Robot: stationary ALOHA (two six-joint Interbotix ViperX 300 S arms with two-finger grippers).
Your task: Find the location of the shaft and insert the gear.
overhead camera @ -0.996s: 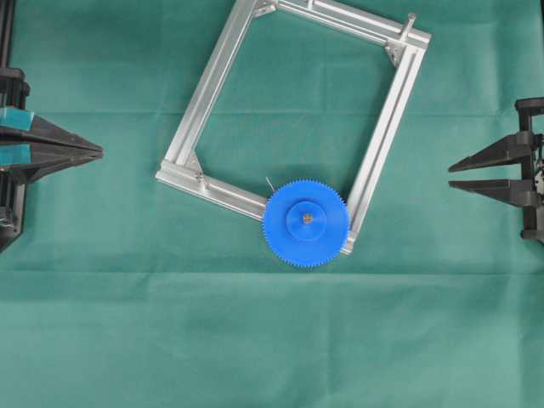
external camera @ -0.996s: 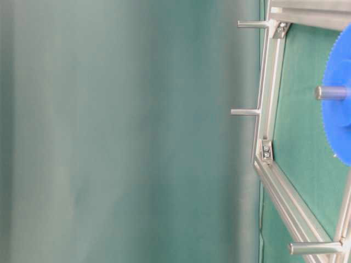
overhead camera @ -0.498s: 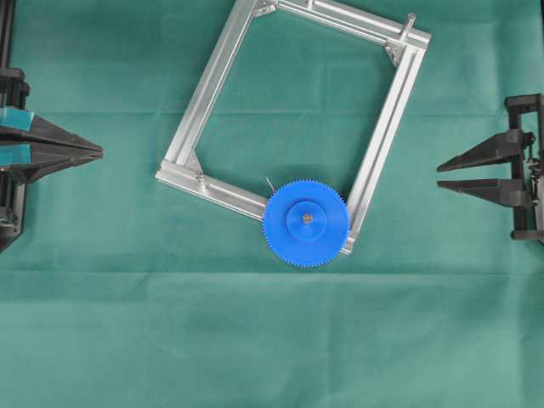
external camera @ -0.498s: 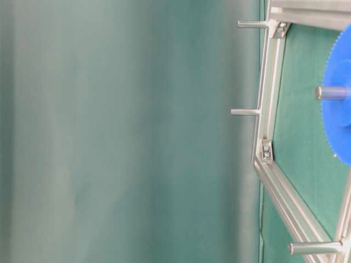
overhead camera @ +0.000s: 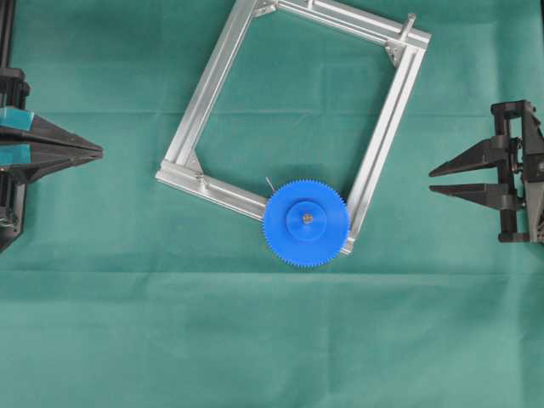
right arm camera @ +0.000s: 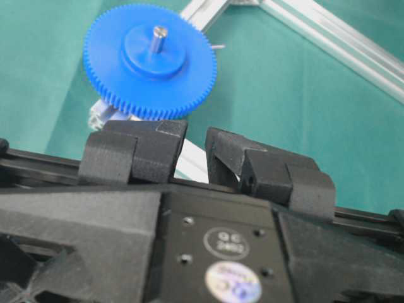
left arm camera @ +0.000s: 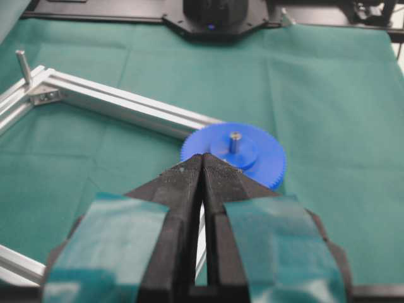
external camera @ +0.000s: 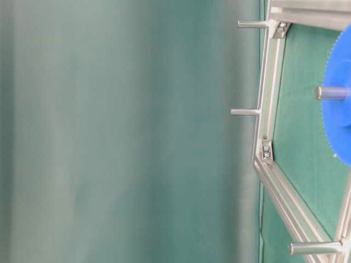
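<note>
The gear (overhead camera: 306, 223) sits on the frame's (overhead camera: 212, 85) corner at 6 o'clock, the shaft (overhead camera: 307, 218) poking up through its hub. At 9 o'clock the left gripper (overhead camera: 99, 152) is pressed closed on nothing. At 3 o'clock the right gripper (overhead camera: 432, 180) holds nothing, its 2 fingers slightly parted.

One camera looks straight down on the counter (overhead camera: 127, 340); a low one, turned sideways, sits close by the frame (external camera: 267, 104). Both wrist views face inward, sharing the gear (left arm camera: 235, 154).

Black jaws, teal-taped left gripper (left arm camera: 203, 165)
</note>
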